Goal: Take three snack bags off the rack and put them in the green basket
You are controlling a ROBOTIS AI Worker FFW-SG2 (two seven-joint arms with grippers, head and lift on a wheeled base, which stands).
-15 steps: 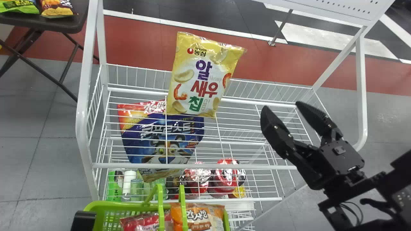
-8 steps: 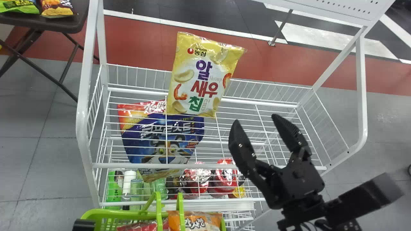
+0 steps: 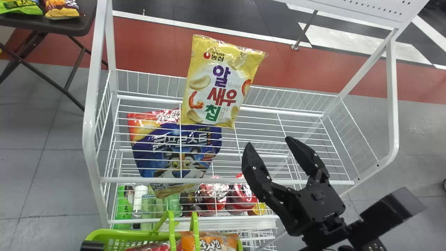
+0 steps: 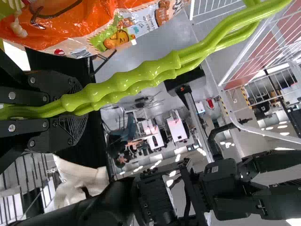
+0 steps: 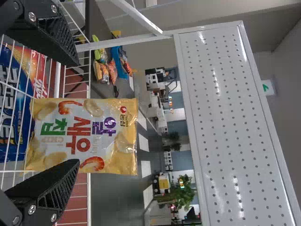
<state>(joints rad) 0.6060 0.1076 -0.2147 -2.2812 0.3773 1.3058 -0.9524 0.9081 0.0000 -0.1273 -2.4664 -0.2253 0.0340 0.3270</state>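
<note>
My right gripper point(image 3: 268, 142) stands open above the right half of the white rack point(image 3: 278, 113), right of and apart from the yellow snack bag point(image 3: 219, 83). That bag is upright on the upper wire shelf. In the right wrist view, the same yellow bag point(image 5: 101, 136) is beyond the empty space between the open fingers of the right gripper point(image 5: 76, 112). At the bottom edge, the green basket point(image 3: 118, 234) holds an orange bag point(image 3: 209, 241) and a red bag point(image 3: 150, 248). The left gripper point(image 4: 77, 109) is shut on the basket's green handle point(image 4: 141, 77).
A blue cereal bag point(image 3: 174, 150) lies beneath the shelf wires, with bottles point(image 3: 139, 202) and red packs point(image 3: 214, 197) lower down. White rack posts point(image 3: 91, 104) rise at both sides. A dark table point(image 3: 73, 28) with snacks stands at the far left.
The right gripper has moved left across the rack and somewhat toward the bottom edge, still open. The basket has sunk slightly toward the bottom edge. The yellow bag has kept its place.
</note>
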